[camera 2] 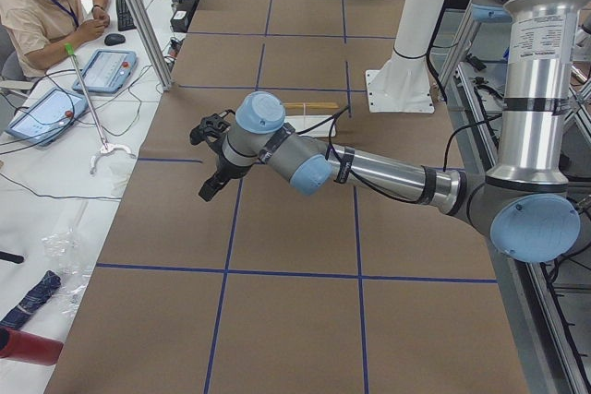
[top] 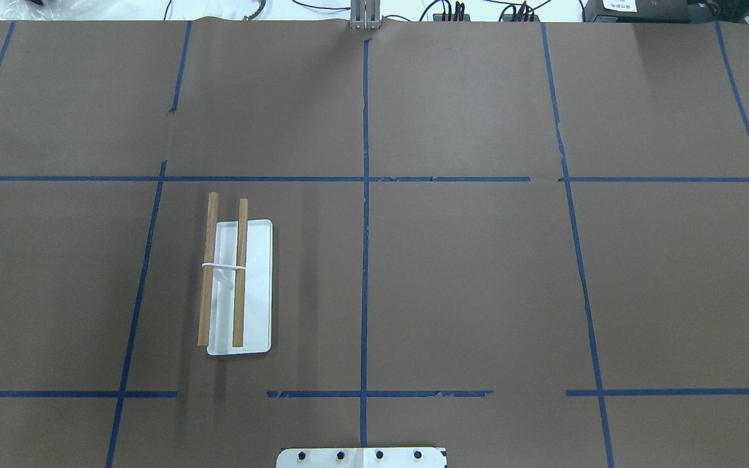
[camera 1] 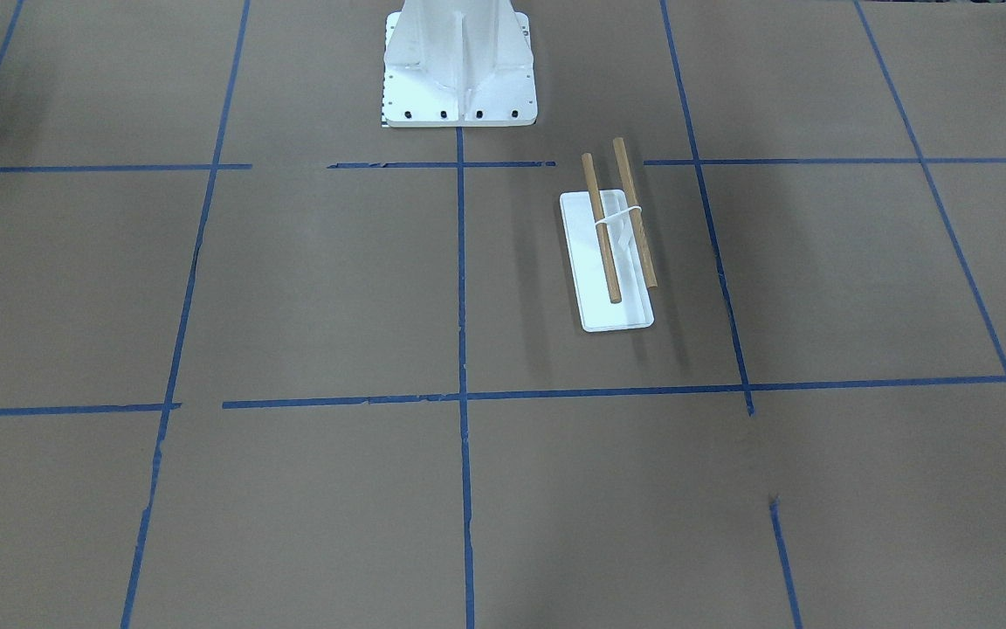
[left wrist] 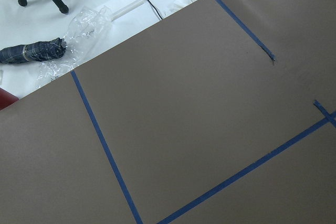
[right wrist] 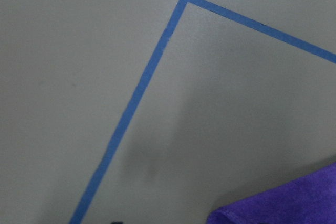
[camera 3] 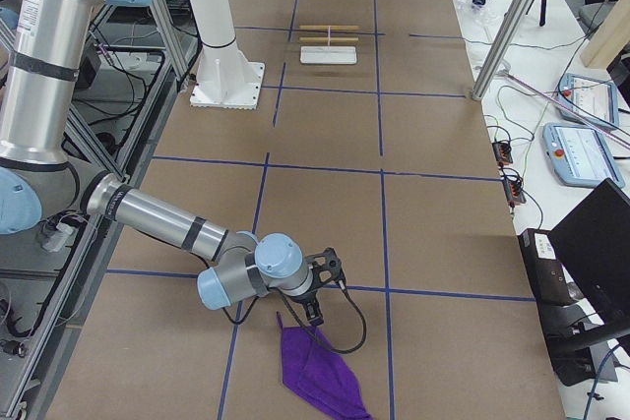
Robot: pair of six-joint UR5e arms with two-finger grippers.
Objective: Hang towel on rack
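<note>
Right end effector (camera 3: 315,317) sits low at the edge of the towel (camera 3: 320,373); fingers apart. Left end effector (camera 2: 209,189) hovers, likewise open. Towel lies rumpled on tabletop (camera 3: 433,204), rack (camera 3: 328,51) well apart. Likely risks: shallow pinch, cloth slipping mid-carry; trailing cloth tipping the light rack.

Bare brown paper-covered table (top: 478,279) lies open on all sides of the small white tray rack with two raised parallel wooden rods (top: 257,286), while a large white ribbed metal pedestal (camera 1: 459,61) stands near its robot-side end and a slanted aluminium post (camera 3: 512,22) rises at the operators' edge.
</note>
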